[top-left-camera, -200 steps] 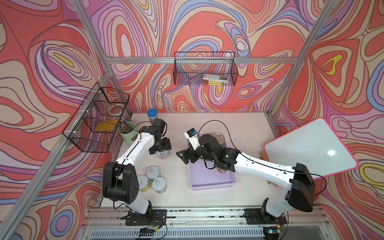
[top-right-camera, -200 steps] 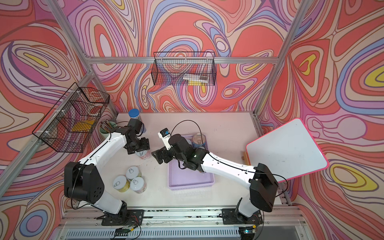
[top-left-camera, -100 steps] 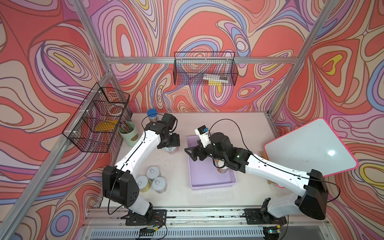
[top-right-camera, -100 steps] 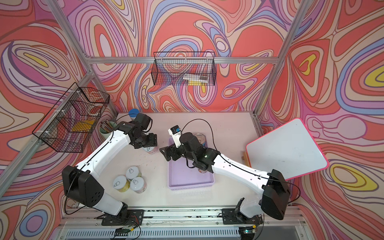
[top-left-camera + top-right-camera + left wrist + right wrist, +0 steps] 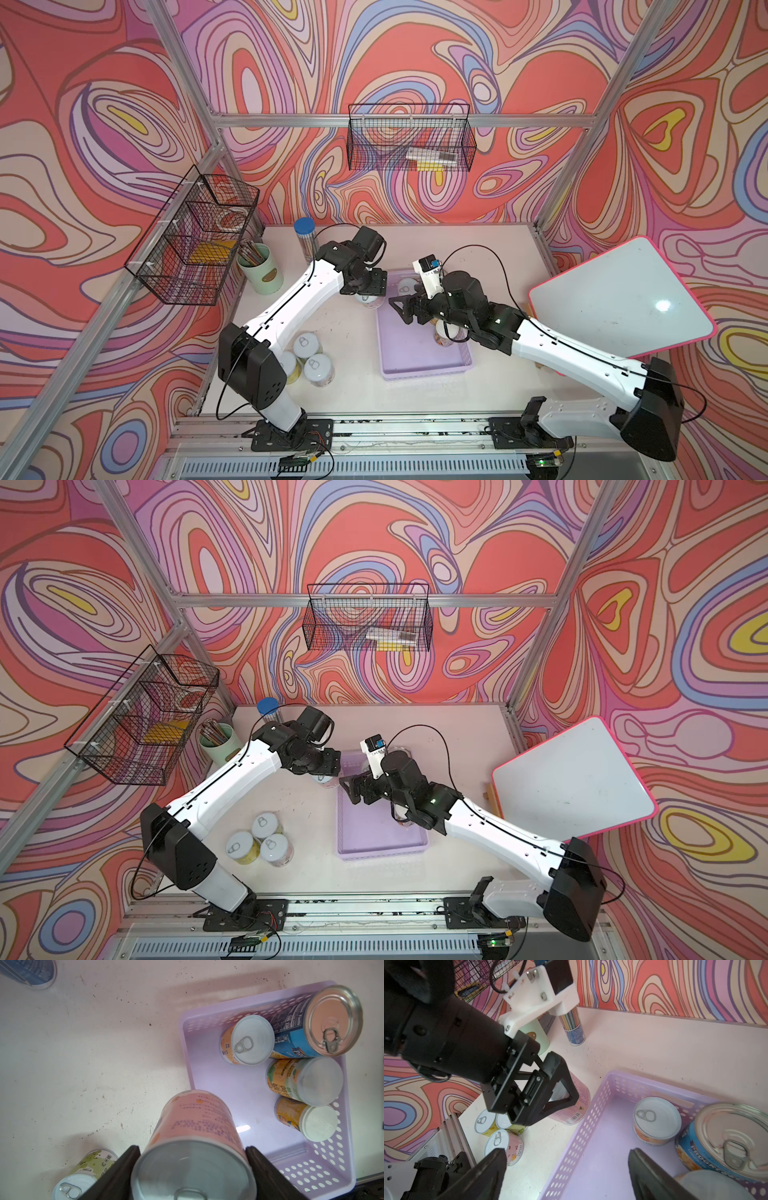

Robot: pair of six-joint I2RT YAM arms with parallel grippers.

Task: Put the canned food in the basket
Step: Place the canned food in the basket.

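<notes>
Basket [image 5: 419, 353] lilac, slotted, holds four: blue-labelled can [image 5: 295, 1043] the biggest, silver-top tin [image 5: 249, 1041], two white-capped tins [image 5: 320, 1081]. Left gripper [image 5: 192, 1153] clamped round pink-label can [image 5: 193, 1118], upright, just outside basket wall. Rigid metal, likely hefty, slick label; side grip near the top looks right. Right gripper [image 5: 566, 1155] spread wide, empty, over basket. Three loose tins [image 5: 318, 368] stand outside, well apart from basket.

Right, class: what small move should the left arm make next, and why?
Probably lift the pink can over the rim into the basket: the left gripper grips it just outside, and the basket floor nearby is bare.
</notes>
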